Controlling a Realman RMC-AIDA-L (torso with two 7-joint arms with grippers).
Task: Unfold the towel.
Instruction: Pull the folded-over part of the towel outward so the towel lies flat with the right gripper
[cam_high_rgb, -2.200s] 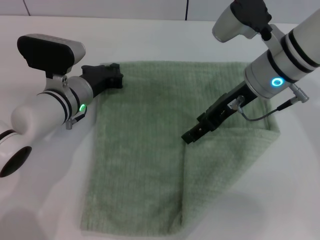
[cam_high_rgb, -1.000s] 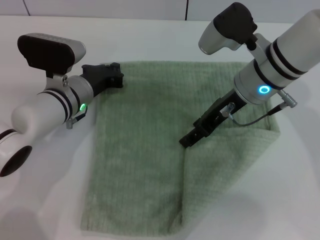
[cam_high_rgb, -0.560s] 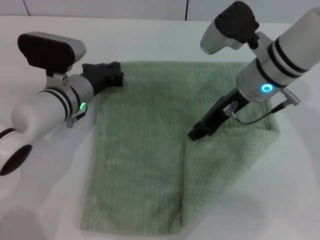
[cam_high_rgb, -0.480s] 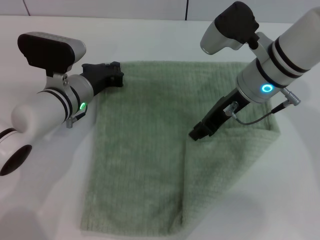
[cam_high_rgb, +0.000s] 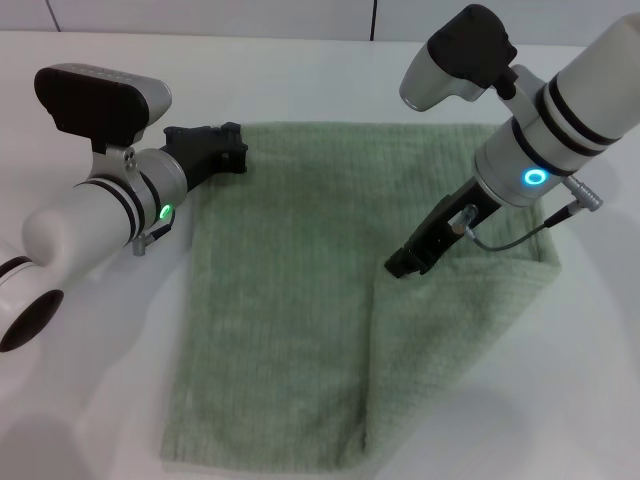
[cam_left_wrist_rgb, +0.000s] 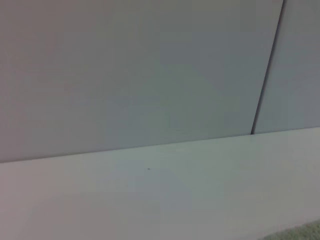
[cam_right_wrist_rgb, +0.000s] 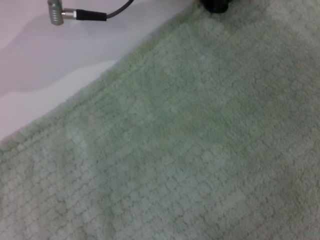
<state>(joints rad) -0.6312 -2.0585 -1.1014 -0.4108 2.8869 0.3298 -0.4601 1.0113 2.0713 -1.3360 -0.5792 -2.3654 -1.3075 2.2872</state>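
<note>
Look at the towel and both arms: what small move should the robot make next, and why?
Probably lower the right tool onto the inner edge of the folded flap and grip it. The towel lies flat except for its right part, doubled over with a slanting edge just below that tool. The left tool sits at the towel's far left corner, placed to steady it while the flap is drawn out to the right.

Towel (cam_high_rgb: 280, 300): near edge runs right to bottom edge of head view; part under right arm hidden; folded flap covers layer beneath on right side. Right wrist view shows towel cut off on all four sides.

Right tool (cam_high_rgb: 410, 262): tip dark against towel; finger gap not discernible.

Left tool (cam_high_rgb: 222, 150): at towel's far left corner; finger state unreadable. Left wrist view shows no fingers, only sliver of towel at corner.

Bench (cam_high_rgb: 90, 400): cut off by every edge of head view but the top.
</note>
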